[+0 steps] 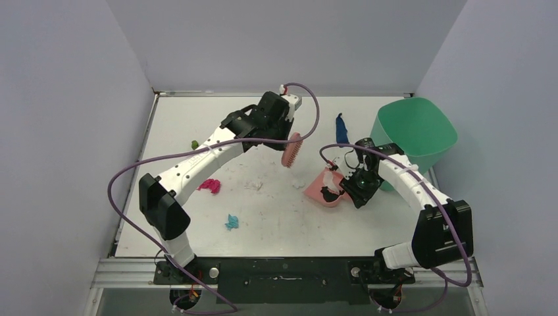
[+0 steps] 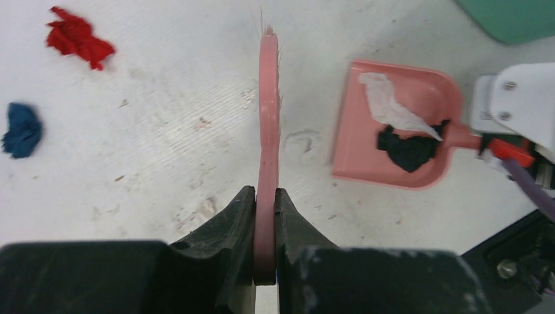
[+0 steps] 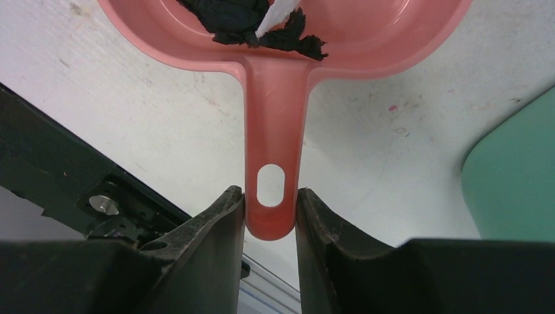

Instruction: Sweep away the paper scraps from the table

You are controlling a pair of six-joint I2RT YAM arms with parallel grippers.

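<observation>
My left gripper (image 1: 288,131) (image 2: 264,193) is shut on the pink brush (image 1: 291,151) (image 2: 267,118) and holds it over the middle of the table (image 1: 276,224), bristles to the side. My right gripper (image 1: 345,185) (image 3: 270,196) is shut on the handle of the pink dustpan (image 1: 324,189) (image 3: 272,124) (image 2: 366,150), which lies just right of the brush. A white scrap (image 2: 391,104) and a dark scrap (image 2: 409,149) (image 3: 239,19) lie in the pan. Loose paper scraps lie on the table: green (image 1: 195,144), magenta (image 1: 210,185), cyan (image 1: 231,222), blue (image 1: 341,128), small white (image 1: 298,184).
A green bin (image 1: 414,135) (image 3: 517,176) (image 2: 517,16) stands at the right rear of the table, close behind my right gripper. The left wrist view shows a red scrap (image 2: 78,39) and a blue scrap (image 2: 21,131) left of the brush. Grey-lilac walls enclose three sides.
</observation>
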